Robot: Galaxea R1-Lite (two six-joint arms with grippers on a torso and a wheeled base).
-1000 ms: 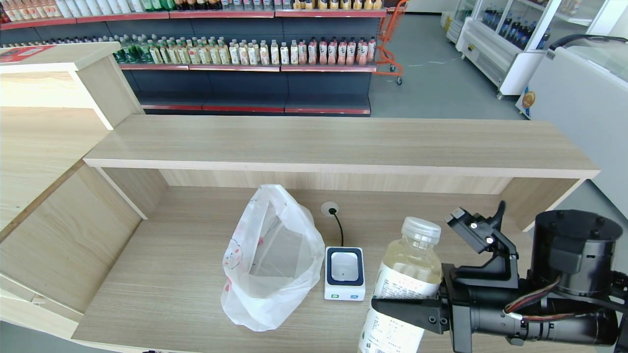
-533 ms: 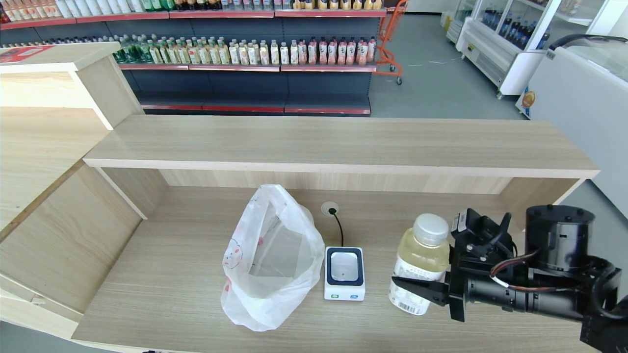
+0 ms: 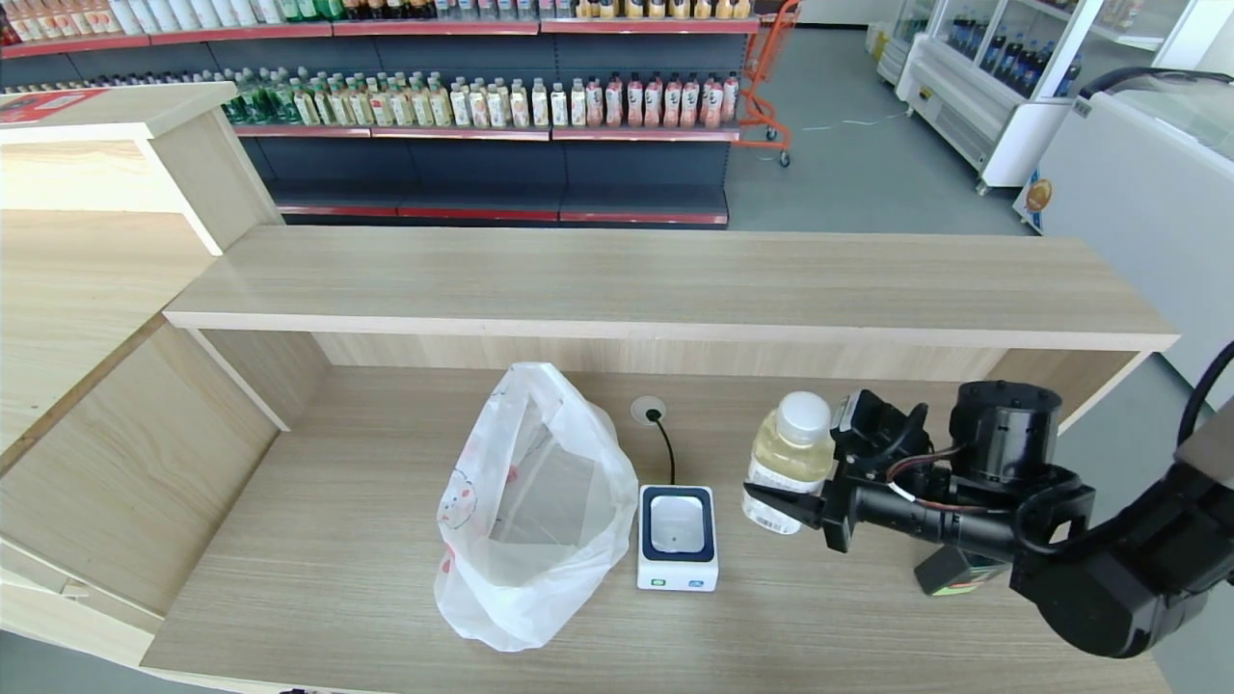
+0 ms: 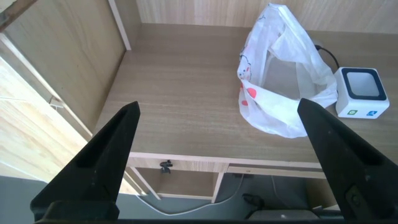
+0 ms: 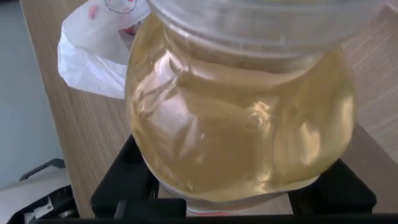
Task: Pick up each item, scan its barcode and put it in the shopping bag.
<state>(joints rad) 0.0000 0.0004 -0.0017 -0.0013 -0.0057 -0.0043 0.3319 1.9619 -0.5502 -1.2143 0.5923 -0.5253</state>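
A clear bottle [image 3: 787,463] of pale yellow drink with a white cap and white label hangs upright above the counter, just right of the scanner. My right gripper [image 3: 786,503] is shut on its lower half; in the right wrist view the bottle [image 5: 242,118] sits between the black fingers [image 5: 124,186]. The white barcode scanner [image 3: 677,537] with a dark window lies on the counter beside the open white plastic shopping bag [image 3: 530,501]. My left gripper [image 4: 217,155] is open, held above the counter's near left edge, with the bag [image 4: 280,81] and scanner [image 4: 361,92] ahead of it.
A small dark box [image 3: 950,571] lies on the counter under my right arm. The scanner's black cable [image 3: 665,448] runs to a hole in the counter. A raised wooden ledge [image 3: 665,289] borders the back, and a side wall [image 3: 135,463] the left.
My right arm has carried the bottle away from the camera and lower, toward the counter beside the scanner. The bag and scanner have not moved.
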